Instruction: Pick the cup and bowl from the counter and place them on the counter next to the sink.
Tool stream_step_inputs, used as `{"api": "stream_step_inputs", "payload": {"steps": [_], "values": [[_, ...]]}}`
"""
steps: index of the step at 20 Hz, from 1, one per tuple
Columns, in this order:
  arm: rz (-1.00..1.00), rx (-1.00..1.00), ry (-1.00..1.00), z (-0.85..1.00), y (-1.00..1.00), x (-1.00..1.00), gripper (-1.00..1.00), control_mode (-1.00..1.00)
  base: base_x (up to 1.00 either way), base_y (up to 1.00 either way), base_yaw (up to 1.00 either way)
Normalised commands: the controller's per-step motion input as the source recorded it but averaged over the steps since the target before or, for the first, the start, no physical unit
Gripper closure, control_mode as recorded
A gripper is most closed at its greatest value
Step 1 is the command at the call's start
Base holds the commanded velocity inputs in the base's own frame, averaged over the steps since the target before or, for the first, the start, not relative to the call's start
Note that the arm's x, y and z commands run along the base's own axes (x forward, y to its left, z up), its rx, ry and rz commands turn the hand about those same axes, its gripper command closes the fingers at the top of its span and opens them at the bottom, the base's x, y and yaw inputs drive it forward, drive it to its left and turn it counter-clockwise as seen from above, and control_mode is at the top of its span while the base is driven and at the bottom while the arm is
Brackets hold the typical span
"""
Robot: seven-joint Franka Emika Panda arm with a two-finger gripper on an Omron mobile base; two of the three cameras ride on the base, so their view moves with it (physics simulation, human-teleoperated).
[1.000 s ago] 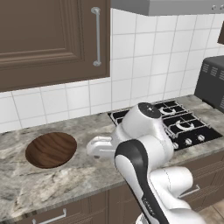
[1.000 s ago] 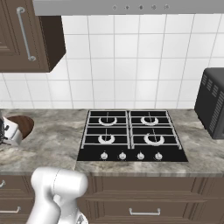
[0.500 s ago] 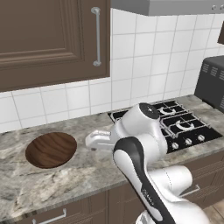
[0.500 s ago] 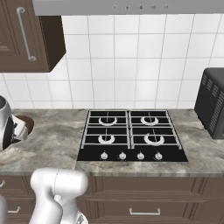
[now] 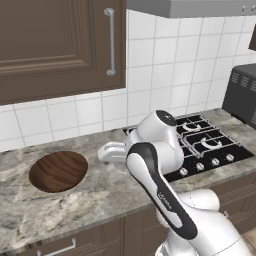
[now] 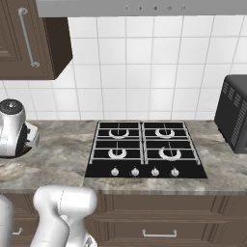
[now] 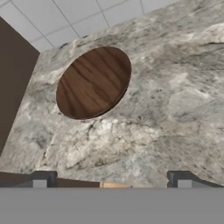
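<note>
Broadly, the bench (image 5: 95, 195) of mottled grey-beige stone runs across the lower half of the left base view, over dark brown lower cabinets (image 6: 159, 217) with silver handles. Above it a white tiled wall (image 6: 144, 72) fills the middle of both base views, and a dark brown upper cabinet (image 5: 55, 45) with a long silver handle takes the upper left of the left base view. The black gas stovetop (image 6: 144, 149) sits set into the bench at the centre of the right base view, with four burners and a row of knobs along its near edge. A dark boxy appliance (image 6: 234, 113) stands at the right edge of that view, near the stovetop but apart from it.

The white arm (image 5: 160, 190) rises from the lower right of the left base view and bends toward the middle left, its hand reaching over the bench between the stovetop and the bowl.

The bowl (image 5: 58, 171), wide, shallow and of dark wood grain, rests upright on the bench at the left of centre in the left base view; in the hand view it lies in the upper left, well above the finger tips.

The pincer (image 7: 111, 180) is spread wide, its two dark tips at the lower left and lower right of the hand view with bare stone between them, holding nothing. It seems to hang just beside the bowl, though its height above the bench is hard to judge.
</note>
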Motion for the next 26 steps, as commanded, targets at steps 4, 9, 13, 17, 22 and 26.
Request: {"api": "stream_step_inputs", "payload": {"steps": [4, 9, 13, 17, 22, 26], "values": [[0.00, 0.00, 0.00, -0.12, 0.00, 0.19, -1.00, -1.00, 0.00, 0.00, 0.00], [0.00, 0.00, 0.00, -0.27, 0.02, 0.04, -1.00, -1.00, 0.00, 0.00, 0.00], [0.00, 0.00, 0.00, -0.18, 0.13, 0.00, -1.00, -1.00, 0.00, 0.00, 0.00], [0.00, 0.00, 0.00, -0.20, 0.31, 0.04, -1.00, -1.00, 0.00, 0.00, 0.00], [0.00, 0.00, 0.00, -0.09, 0.14, 0.27, -1.00, -1.00, 0.00, 0.00, 0.00], [-0.01, 0.00, 0.00, 0.00, 0.00, 0.31, -1.00, -1.00, 0.00, 0.00, 0.00]]}}
